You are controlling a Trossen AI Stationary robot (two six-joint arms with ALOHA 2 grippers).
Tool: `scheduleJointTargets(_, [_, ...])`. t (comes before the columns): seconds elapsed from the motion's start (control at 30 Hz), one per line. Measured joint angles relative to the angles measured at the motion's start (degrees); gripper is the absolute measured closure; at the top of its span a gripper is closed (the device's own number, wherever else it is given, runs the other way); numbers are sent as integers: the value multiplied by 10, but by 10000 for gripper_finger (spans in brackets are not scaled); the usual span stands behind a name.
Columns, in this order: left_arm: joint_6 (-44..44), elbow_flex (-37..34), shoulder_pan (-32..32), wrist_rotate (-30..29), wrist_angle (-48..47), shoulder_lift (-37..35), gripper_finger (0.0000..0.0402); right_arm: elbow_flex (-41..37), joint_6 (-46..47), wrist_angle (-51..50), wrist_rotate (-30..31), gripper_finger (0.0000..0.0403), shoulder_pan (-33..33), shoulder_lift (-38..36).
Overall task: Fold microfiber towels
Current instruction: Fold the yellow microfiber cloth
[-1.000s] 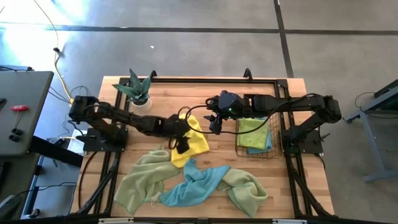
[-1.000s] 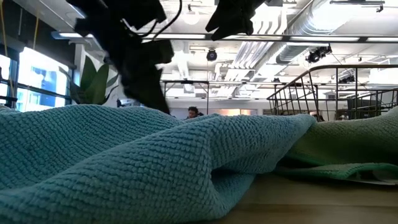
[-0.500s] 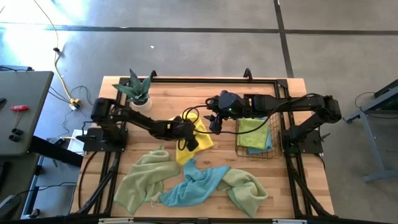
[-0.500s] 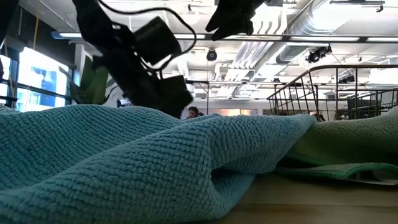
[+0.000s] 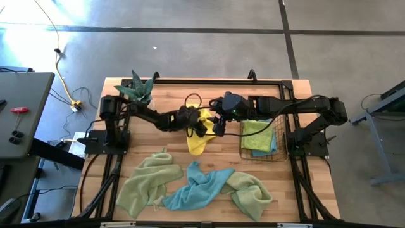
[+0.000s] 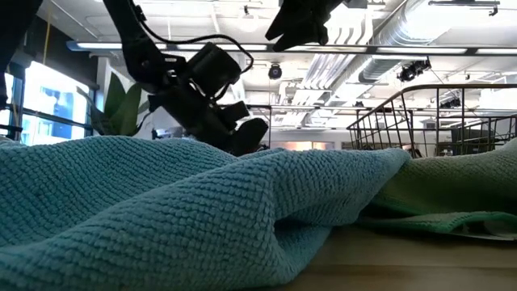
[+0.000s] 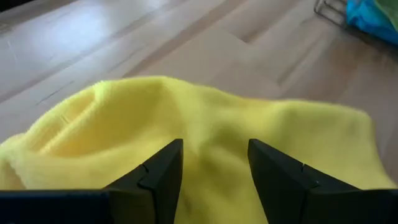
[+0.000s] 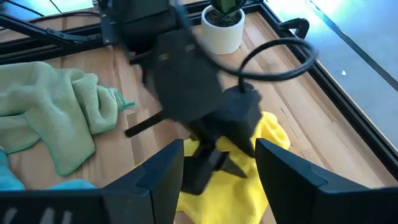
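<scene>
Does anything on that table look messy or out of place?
Yes. Three towels lie crumpled at the table's front: a pale green towel, a light blue towel and another green towel, overlapping. The yellow towel is bunched beneath the left gripper. Nothing looks damaged.

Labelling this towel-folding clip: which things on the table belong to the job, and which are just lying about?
Part of the job:
yellow towel
blue towel
green towels
towels in the basket

Just lying about:
wire basket
potted plant
</scene>
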Motion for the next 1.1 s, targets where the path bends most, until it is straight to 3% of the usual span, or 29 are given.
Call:
scheduleJointTargets(0.2, [-9,12,-3,125,-32,-40,229,0,-14,5,68,210,0,0])
scheduleJointTargets(0.4, [-7,11,-76,128,-124,-155,229,0,96,13,63,210,0,0])
scheduleJointTargets(0.53, [-40,11,-139,96,-202,-240,229,0,176,30,46,210,0,0])
scheduleJointTargets(0.77, [-180,11,-247,-20,-354,-354,229,0,191,17,79,210,-5,0])
scheduleJointTargets(0.97, [-279,11,-335,-131,-390,-378,229,0,194,18,83,210,-5,0])
scheduleJointTargets(1.1, [-310,11,-366,-157,-394,-376,229,0,170,23,97,210,-3,1])
